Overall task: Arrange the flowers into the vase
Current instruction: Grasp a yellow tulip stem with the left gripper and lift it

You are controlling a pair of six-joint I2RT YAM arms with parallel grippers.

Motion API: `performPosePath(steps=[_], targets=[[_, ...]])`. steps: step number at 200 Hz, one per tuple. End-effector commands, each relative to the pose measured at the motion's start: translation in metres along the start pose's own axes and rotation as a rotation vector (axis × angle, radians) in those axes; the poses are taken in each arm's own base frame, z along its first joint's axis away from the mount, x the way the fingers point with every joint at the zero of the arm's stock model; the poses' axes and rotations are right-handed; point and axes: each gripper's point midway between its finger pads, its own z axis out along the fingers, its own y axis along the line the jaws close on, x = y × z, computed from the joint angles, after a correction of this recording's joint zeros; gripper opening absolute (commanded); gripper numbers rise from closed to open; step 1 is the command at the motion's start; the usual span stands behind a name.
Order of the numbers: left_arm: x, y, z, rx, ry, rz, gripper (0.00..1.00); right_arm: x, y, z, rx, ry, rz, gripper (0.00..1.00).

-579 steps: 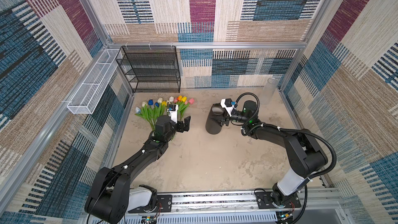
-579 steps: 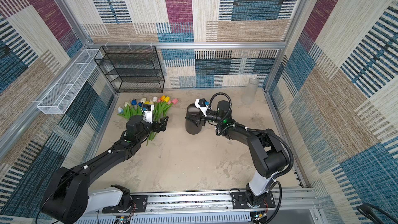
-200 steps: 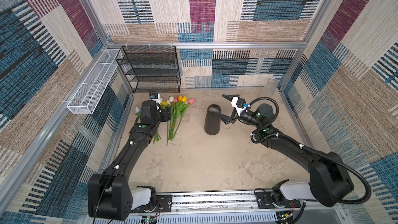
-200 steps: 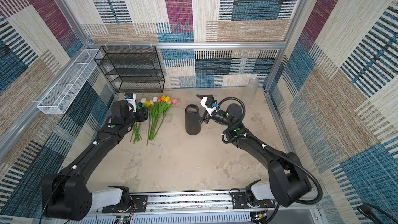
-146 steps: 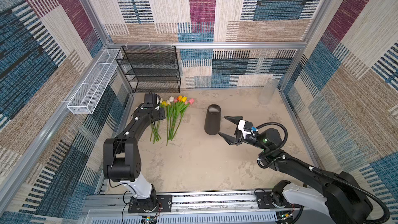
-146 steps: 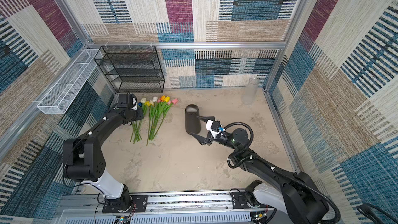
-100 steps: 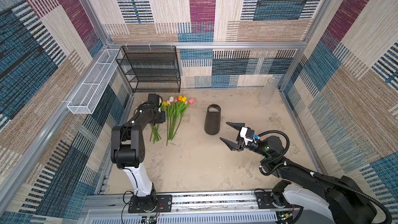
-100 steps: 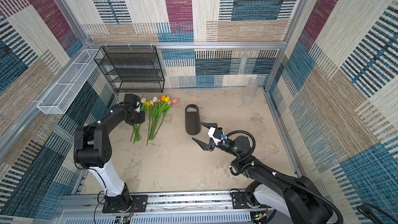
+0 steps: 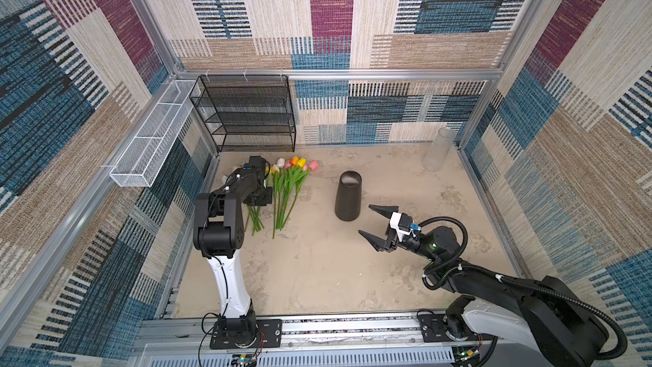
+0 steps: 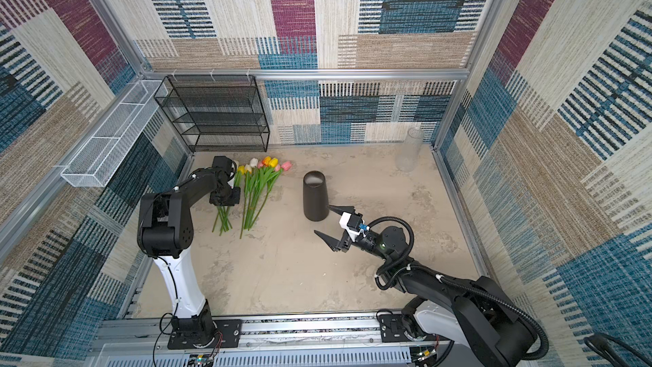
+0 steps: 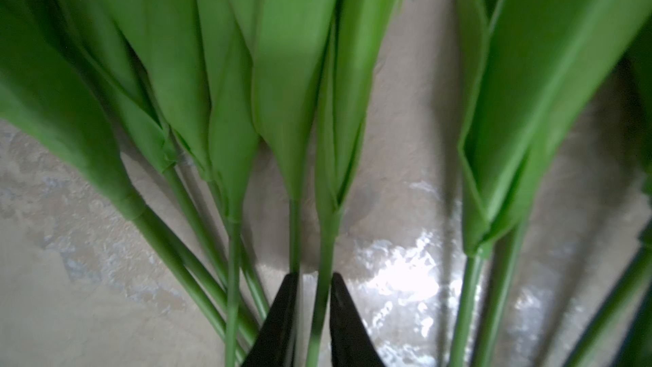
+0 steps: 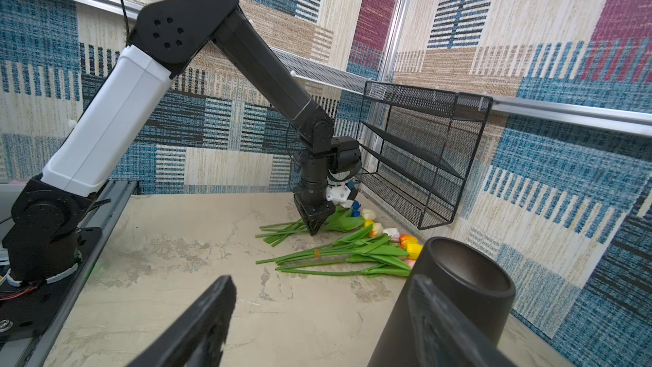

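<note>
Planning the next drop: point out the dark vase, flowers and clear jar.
dark vase [image 9: 347, 201]: in a top view, side wall.
flowers [image 9: 287, 181]: in a top view, green leaves.
clear jar [image 9: 437, 151]: in a top view, side wall.

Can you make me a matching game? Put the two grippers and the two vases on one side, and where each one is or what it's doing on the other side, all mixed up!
Things:
1. left gripper
2. right gripper
3. black vase
4. clear vase

Places and states:
A. stands in the far right corner
B. open, holding nothing
C. pinching green stems of the flowers
D. stands upright near the middle, nothing sticking out of it

Pairs: 1-C, 2-B, 3-D, 4-A
</note>
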Motion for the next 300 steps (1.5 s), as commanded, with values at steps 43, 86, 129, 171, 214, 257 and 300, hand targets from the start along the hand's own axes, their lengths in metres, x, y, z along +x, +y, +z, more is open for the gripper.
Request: performPosePath(steps=[43, 86, 129, 171, 214, 257, 300], targets=[[0.003, 0.0, -0.006, -0.004, 0.01, 0.012, 0.05, -0.008, 0.001, -0.001, -0.001, -0.035, -0.01, 0.81], [0.014, -0.012, -0.038, 0.072, -0.018, -0.058, 0.0, -0.01, 0.003, -0.004, -0.004, -0.051, -0.013, 0.82], [0.029, -0.02, -0.092, 0.151, -0.116, -0.147, 0.0, -0.007, 0.0, -0.008, 0.031, -0.048, -0.025, 0.83], [0.04, -0.036, -0.158, 0.187, -0.304, -0.148, 0.0, -0.001, -0.002, -0.007, 0.042, -0.035, -0.017, 0.84], [0.038, -0.075, -0.228, 0.36, -0.589, -0.06, 0.0, 0.002, -0.003, -0.007, 0.051, -0.028, -0.021, 0.84], [0.03, -0.141, -0.319, 0.718, -0.94, 0.157, 0.0, 0.007, -0.005, -0.009, 0.071, -0.021, -0.027, 0.86], [0.036, -0.183, -0.402, 1.011, -1.205, 0.338, 0.0, 0.001, -0.005, -0.012, 0.08, -0.041, -0.03, 0.87]])
